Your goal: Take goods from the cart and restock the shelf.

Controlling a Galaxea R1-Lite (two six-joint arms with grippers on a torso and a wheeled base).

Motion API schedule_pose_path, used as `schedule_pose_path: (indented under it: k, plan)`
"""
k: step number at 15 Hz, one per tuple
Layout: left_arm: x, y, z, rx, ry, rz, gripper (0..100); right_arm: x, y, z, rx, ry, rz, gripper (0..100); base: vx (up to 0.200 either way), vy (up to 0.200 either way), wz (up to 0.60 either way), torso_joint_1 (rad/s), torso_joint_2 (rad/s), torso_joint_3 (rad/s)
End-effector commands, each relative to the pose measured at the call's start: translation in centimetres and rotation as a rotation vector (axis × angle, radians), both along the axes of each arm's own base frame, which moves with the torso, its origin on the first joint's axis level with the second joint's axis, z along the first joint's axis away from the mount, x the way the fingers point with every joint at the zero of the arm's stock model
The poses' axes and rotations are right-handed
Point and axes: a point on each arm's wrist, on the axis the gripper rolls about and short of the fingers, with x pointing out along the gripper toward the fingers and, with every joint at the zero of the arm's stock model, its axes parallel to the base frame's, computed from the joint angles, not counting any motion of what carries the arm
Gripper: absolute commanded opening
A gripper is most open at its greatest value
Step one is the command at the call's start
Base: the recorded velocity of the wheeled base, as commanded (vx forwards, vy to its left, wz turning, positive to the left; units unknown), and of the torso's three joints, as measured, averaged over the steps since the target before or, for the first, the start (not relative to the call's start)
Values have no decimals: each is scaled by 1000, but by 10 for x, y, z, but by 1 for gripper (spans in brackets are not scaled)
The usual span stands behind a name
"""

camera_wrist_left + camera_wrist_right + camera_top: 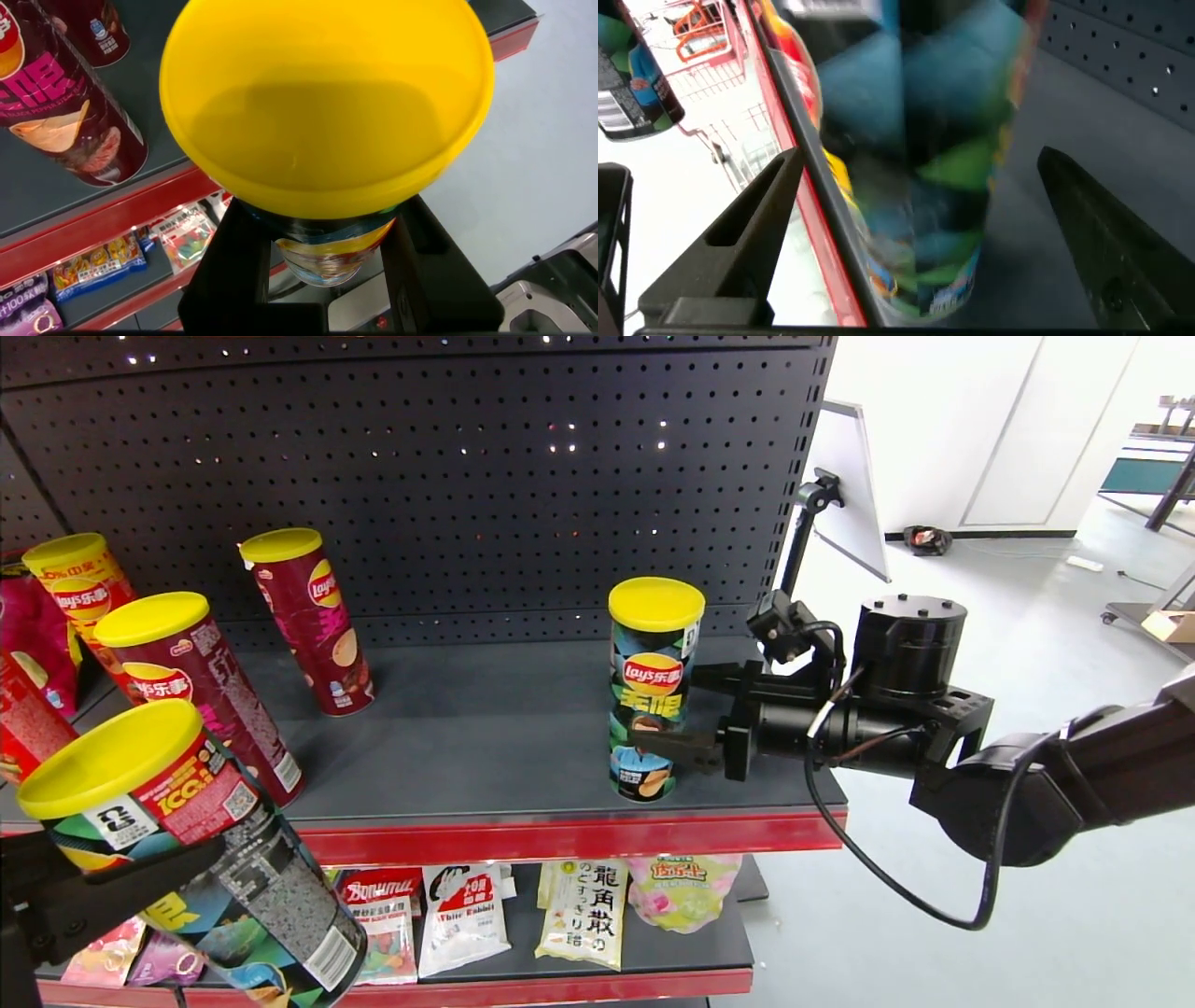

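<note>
While left gripper [332, 271] clasps a tilted can [177, 821], right gripper [668, 709] gapes around upright can [655, 635] on shelf [485, 737].

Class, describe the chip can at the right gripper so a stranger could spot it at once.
Start at the dark shelf with the red front edge. Near its right end one chip can stands between the right gripper's fingers. Its wrap is black, blue and green; the neighbouring cans are maroon.

Your right arm [1027, 784] was matt black throughout. Its wrist carried a round drum [910, 639] with small screws [902, 600] on top; a black cable [896, 891] looped beneath. Fingers [686, 747] were flat, tapered.
</note>
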Motion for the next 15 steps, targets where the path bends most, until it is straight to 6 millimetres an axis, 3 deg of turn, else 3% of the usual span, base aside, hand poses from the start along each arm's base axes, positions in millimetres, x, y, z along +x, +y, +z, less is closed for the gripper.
schedule_pose_path:
  k: [1,5,8,11,13,15]
  plan:
    - [1,0,0,0,2,0,0,-13,-5,4,3,-5,1,100,0,0,0,0,0,0]
    - [1,0,2,0,-6,3,0,-41,-19,18,15,-24,-8,100,0,0,0,0,0,0]
    - [0,0,3,1,-14,10,0,-84,-43,26,11,-39,-46,100,0,0,0,0,0,0]
    - [-3,4,8,44,-51,124,0,-135,-76,32,14,-86,-271,100,0,0,0,0,0,0]
    - [-4,8,7,144,-82,250,0,-152,-94,37,24,-127,-436,100,0,0,0,0,0,0]
    - [-13,11,6,202,-124,281,0,-173,-124,42,3,-137,-728,100,0,0,0,0,0,0]
